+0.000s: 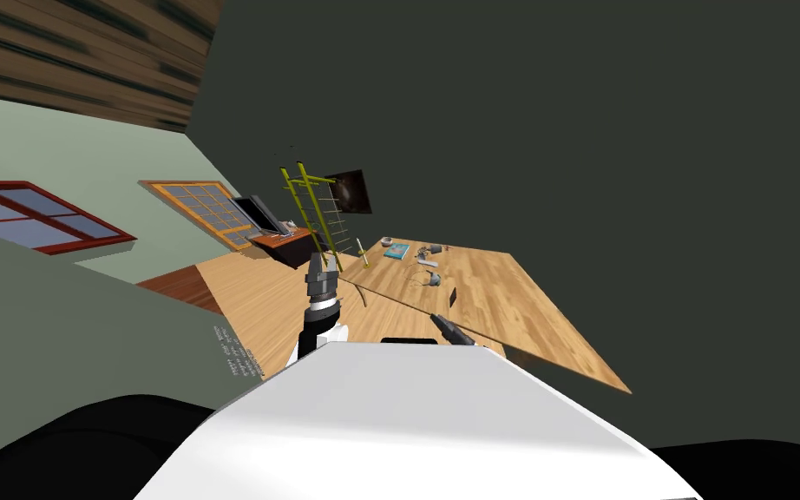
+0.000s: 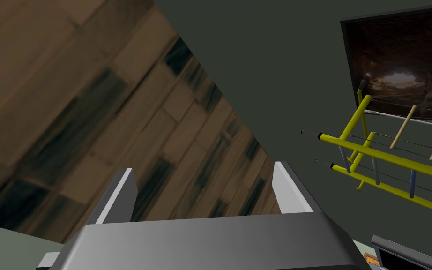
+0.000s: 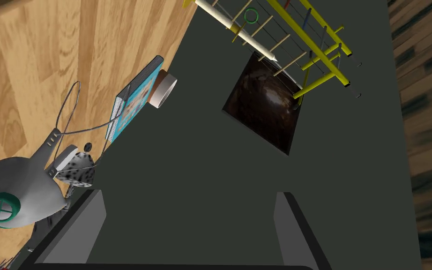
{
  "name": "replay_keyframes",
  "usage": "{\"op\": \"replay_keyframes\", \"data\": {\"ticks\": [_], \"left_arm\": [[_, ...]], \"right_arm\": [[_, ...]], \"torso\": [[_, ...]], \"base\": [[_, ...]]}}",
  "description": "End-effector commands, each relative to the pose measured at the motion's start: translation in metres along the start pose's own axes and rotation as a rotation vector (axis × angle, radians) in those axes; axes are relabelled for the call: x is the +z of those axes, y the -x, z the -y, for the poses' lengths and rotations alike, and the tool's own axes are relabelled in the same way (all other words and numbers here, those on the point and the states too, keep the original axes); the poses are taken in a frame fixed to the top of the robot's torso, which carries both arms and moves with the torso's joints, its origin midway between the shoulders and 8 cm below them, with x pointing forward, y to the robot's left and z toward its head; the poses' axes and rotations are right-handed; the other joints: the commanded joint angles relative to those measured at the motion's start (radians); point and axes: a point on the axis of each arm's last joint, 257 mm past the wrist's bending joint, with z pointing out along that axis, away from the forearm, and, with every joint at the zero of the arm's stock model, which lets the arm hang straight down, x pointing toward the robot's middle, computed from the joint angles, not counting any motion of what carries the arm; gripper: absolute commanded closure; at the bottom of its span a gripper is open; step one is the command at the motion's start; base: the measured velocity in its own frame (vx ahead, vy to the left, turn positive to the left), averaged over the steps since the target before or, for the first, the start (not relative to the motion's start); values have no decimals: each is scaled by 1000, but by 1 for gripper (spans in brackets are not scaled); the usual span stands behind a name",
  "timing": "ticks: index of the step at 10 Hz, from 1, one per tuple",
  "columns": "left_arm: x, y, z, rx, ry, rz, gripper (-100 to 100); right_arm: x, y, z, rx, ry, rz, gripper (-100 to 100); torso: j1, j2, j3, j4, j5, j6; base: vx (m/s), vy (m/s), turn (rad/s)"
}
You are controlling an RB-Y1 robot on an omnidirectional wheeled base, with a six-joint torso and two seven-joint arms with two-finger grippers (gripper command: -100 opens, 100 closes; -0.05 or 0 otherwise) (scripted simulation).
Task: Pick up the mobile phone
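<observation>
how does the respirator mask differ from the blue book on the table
The respirator mask is a rounded grey shape with a green grille and thin looping straps, while the book is flat and rectangular with a teal cover. The respirator mask lies close to the right tool. The book lies farther off, beside a small round tub. Both rest on the wooden table.

Count by kind
One surface (image 1: pixel 511 304), one respirator mask (image 3: pixel 20 187), one book (image 3: pixel 135 101), one small pot (image 3: pixel 163 89), one yellow rack (image 1: pixel 316 213), one dark picture (image 1: pixel 350 191), two windows (image 1: pixel 34 217) (image 1: pixel 203 208), two pincers (image 2: pixel 203 168) (image 3: pixel 190 193).
</observation>
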Motion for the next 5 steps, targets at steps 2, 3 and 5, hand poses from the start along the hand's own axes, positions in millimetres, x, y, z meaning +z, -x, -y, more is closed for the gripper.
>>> {"op": "replay_keyframes", "data": {"ticks": [2,3,5], "left_arm": [[0,0,0,0,0,0,0],[0,0,0,0,0,0,0],[0,0,0,0,0,0,0]], "right_arm": [[-19,-25,17,-17,-42,-86,-100],[-34,-45,32,-24,-74,-147,-100],[-57,-62,50,-45,-115,-224,-100]], "torso": [[0,1,0,0,0,0],[0,1,1,0,0,0],[-1,1,0,0,0,0]], "base": [[34,54,75],[51,54,115],[40,54,85]]}}
